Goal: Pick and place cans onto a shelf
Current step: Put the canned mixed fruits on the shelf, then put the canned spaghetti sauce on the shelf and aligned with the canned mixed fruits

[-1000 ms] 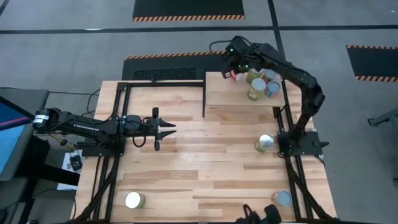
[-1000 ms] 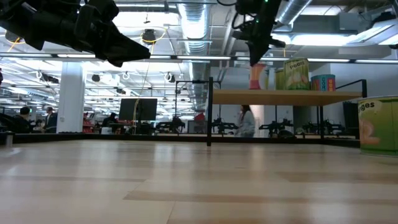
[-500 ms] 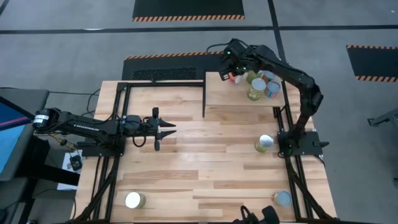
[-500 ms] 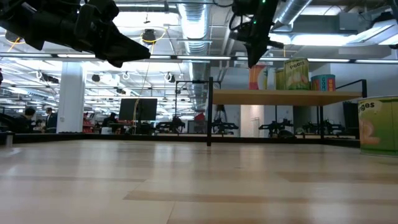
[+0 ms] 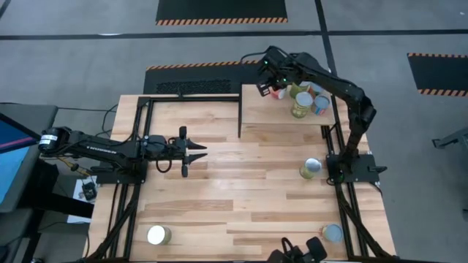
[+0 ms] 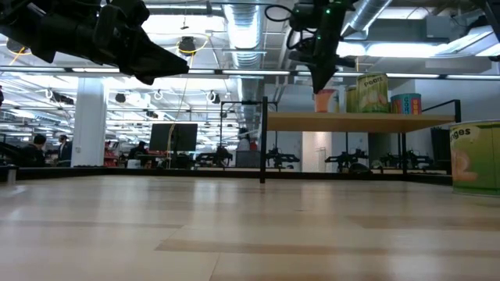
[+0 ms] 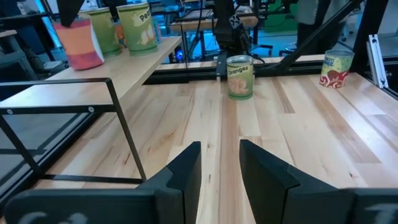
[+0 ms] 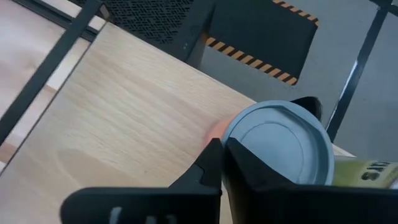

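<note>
The light-wood shelf (image 5: 281,117) stands at the table's far right. On it stand several cans: a red-orange one (image 5: 280,93) at the far edge, green ones (image 5: 300,108) and a blue one (image 5: 320,104). My right gripper (image 8: 261,127) is nearly shut above the red-orange can (image 6: 324,101). Both fingertips are together at one edge of the can's silver lid (image 8: 283,146). My left gripper (image 5: 199,152) hangs open and empty over the table's left middle. My right gripper comes at the red-orange can from above, with its fingers close together at the can's top rim (image 8: 233,134). The can stands upright on the shelf. I cannot tell whether the fingers touch it.
A green "Oranges" can (image 5: 311,168) stands on the table near the right arm's base. A blue-lidded can (image 5: 333,233) stands at the near right and a yellow-green can (image 5: 158,234) at the near left. Black frame rails (image 5: 241,109) edge the shelf and the table's sides.
My right gripper has come down a little, staying by the red-orange can. The can stays upright on the shelf.
</note>
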